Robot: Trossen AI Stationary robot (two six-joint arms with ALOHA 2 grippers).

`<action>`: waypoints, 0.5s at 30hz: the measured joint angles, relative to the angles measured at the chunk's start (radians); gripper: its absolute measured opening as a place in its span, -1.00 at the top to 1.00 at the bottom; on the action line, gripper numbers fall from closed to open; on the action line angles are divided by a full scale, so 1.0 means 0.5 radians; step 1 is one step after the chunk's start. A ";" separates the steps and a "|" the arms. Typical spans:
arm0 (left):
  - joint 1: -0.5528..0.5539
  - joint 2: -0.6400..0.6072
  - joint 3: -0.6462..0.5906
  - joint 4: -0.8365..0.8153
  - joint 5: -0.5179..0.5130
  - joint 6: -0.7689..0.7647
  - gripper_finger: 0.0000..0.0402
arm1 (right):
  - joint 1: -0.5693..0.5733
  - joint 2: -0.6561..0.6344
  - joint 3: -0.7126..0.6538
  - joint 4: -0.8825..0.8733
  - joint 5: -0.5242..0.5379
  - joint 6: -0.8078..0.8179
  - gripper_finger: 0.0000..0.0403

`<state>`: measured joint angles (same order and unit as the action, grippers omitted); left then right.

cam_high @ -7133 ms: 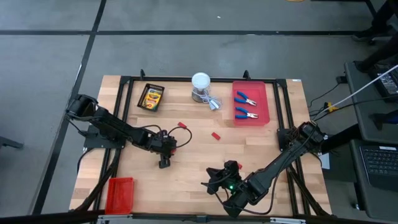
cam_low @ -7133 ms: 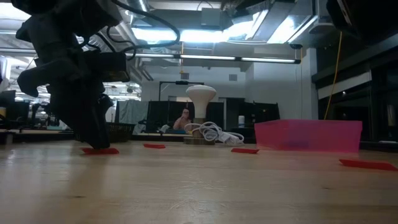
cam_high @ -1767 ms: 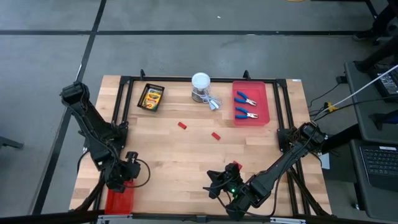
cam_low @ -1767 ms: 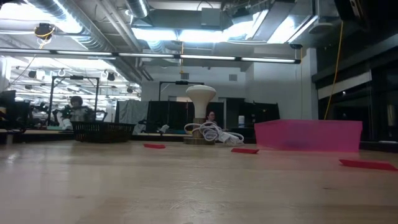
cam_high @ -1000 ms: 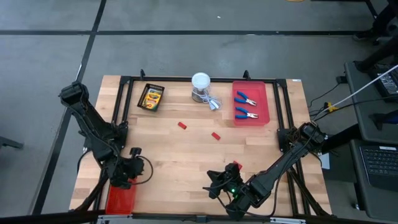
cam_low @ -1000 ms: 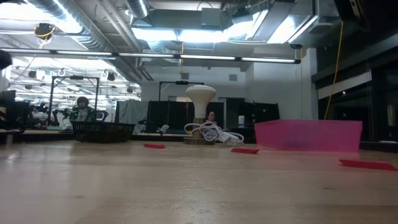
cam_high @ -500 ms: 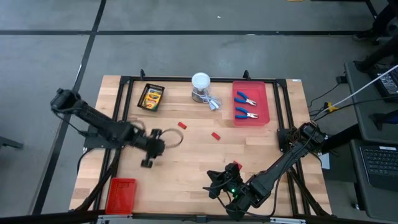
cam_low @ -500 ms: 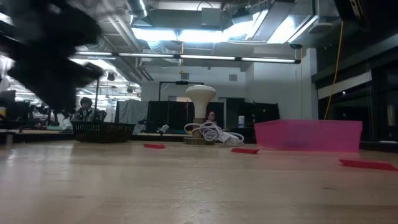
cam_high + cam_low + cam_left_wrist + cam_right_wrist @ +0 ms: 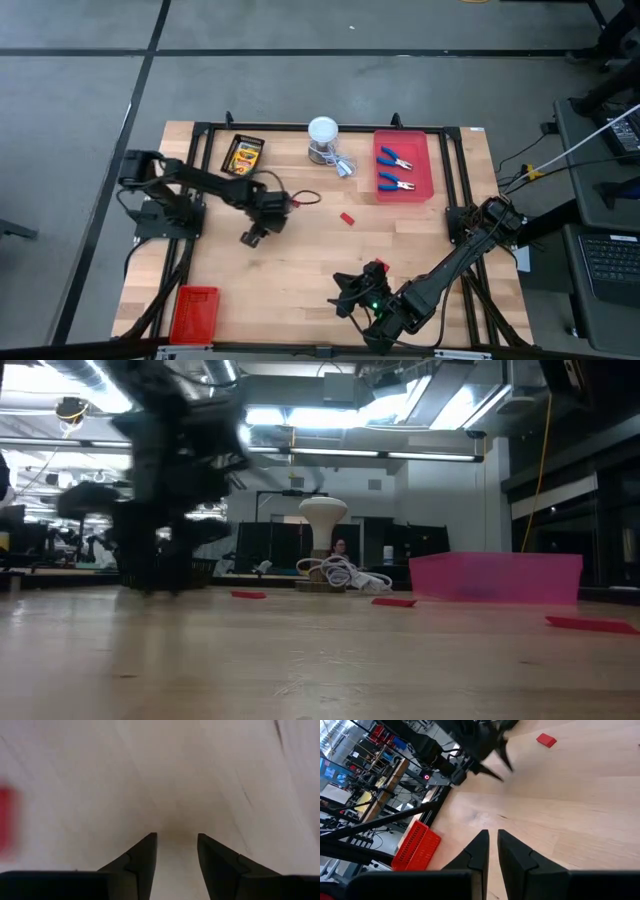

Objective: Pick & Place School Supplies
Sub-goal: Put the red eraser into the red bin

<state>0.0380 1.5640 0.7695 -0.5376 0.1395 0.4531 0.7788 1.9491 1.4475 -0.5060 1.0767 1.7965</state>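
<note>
High view alone shows the crayon box [image 9: 243,155]

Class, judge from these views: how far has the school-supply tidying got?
Partly done: two pliers lie in the pink tray. In hand: nothing; the left gripper hovers over the table, jaws apart, empty. The right gripper waits. Left: three red blocks lying loose.

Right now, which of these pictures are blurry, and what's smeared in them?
Low view: the left arm is a dark smear, while the pink tray stays crisp. Left wrist view: the wooden table and a red block at the edge are streaked, the left gripper sharp. High view and right wrist view look clear.
</note>
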 joint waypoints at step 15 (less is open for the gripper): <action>0.333 0.186 0.317 0.002 0.012 0.565 0.31 | -0.002 0.000 0.000 -0.056 0.032 0.111 0.79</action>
<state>0.2044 1.6573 0.9279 -0.5367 0.1457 0.7354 0.7776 1.9491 1.4475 -0.5341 1.0925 1.8519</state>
